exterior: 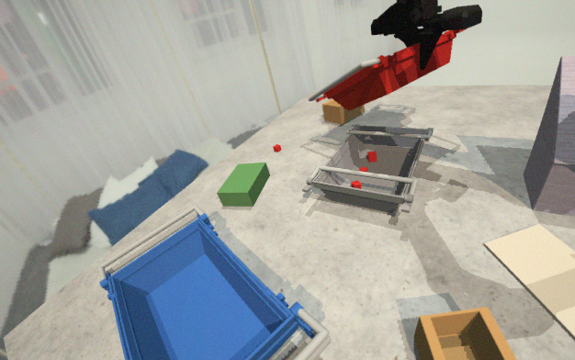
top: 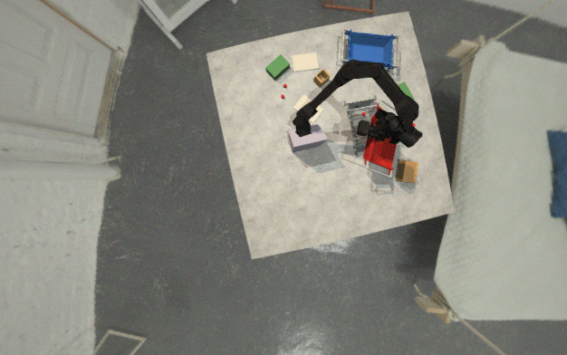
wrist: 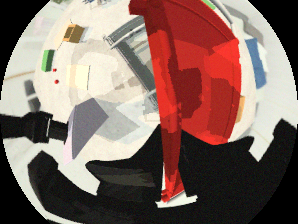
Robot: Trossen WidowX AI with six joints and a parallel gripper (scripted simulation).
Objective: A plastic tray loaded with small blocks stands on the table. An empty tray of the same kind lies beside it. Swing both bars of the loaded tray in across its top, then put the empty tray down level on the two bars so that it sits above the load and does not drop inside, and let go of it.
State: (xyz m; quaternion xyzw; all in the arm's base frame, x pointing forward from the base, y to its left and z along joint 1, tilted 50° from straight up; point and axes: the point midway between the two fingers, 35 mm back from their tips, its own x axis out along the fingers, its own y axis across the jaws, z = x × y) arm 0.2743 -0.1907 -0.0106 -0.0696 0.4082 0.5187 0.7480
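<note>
The loaded grey tray (top: 358, 110) (exterior: 363, 189) (wrist: 128, 30) stands on the table with three small red blocks (exterior: 372, 156) inside. Its near wire bar (exterior: 363, 174) and far wire bar (exterior: 390, 133) lie across its top, each close to an end. My gripper (top: 385, 129) (exterior: 427, 48) (wrist: 164, 125) is shut on one wall of the empty red tray (top: 380, 151) (exterior: 386, 75) (wrist: 193, 76). It holds the red tray high in the air, steeply tilted, above and just beyond the far end of the grey tray. The red tray touches nothing else.
A blue tray (top: 370, 47) (exterior: 193, 285) stands at the table's edge. A green block (top: 406, 90) (exterior: 243, 184), a tan box (top: 407, 171) (exterior: 342, 111), an open brown box (top: 321, 77) (exterior: 459, 335), a cream slab (top: 304, 62) (exterior: 537, 257), a tall lavender block (top: 308, 138) (exterior: 551, 151) and loose red cubes (top: 283, 96) (exterior: 276, 148) lie around.
</note>
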